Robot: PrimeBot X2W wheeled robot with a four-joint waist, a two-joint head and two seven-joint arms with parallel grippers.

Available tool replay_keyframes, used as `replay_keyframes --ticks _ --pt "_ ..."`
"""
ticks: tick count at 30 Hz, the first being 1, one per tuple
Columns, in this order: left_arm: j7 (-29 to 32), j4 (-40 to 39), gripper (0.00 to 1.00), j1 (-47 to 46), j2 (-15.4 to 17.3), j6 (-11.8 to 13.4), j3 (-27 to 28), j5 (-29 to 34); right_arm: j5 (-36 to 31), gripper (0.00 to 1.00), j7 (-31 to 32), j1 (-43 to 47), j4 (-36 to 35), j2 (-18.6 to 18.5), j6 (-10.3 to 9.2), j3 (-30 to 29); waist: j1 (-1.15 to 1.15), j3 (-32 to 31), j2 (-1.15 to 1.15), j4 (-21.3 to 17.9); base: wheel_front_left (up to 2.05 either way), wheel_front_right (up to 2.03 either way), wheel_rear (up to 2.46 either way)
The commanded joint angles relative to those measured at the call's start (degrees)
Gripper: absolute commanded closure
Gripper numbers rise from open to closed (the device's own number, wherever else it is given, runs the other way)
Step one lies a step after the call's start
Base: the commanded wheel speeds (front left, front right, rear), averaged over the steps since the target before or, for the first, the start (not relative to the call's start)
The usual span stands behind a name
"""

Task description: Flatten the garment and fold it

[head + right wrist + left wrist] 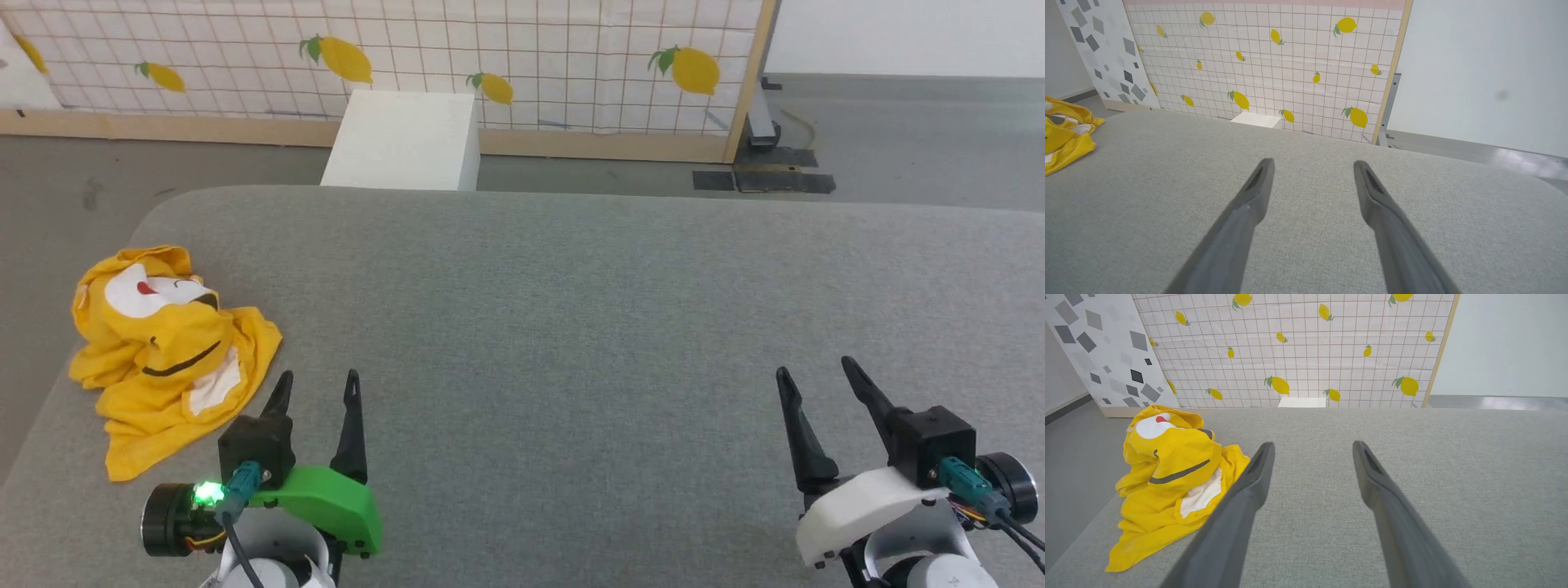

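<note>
The garment [167, 343] is lying in a crumpled heap at about nine o'clock in the head view, close to the left rim of the grey padded table [571, 327], with one yellow tail trailing toward seven o'clock. The left gripper [319, 377] is hovering at seven o'clock, its fingers spread wide and empty, and the heap is sitting just beside it at its own ten o'clock. The right gripper [815, 367] is waiting at five o'clock, likewise spread and empty, well apart from the cloth.

Judging from this, flattening is not yet begun and the first grasp is the step in hand. The better choice is looking like a single outer edge, such as the trailing tail or the hem nearest the left gripper. Biting into the bunched middle would be lifting several layers together. Dragging the cloth toward three o'clock would be bringing it onto the open middle of the table, within the right gripper's reach.

A white box [404, 139] is standing on the floor at twelve o'clock beyond the table, in front of a lemon-printed panel [531, 49], and neither is obstructing the work. The left table rim is posing the main risk, since the soft cloth could be sliding off it
</note>
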Motion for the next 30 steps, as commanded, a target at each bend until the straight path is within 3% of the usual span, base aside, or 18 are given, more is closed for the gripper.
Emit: replay_keyframes --ticks 1,30 --pt "-0.6 0.4 0.0 -1.1 0.1 0.4 -0.2 -0.7 0.4 0.0 -0.5 0.0 0.2 0.0 -0.01 -0.2 0.0 0.0 0.0 0.8 0.0 0.0 0.0" --pt "-4.1 2.8 0.0 -2.2 0.4 2.4 -1.5 -4.6 1.7 0.0 -2.0 -0.2 0.6 0.1 -0.04 -0.6 0.0 0.5 0.0 12.4 0.0 0.0 0.0"
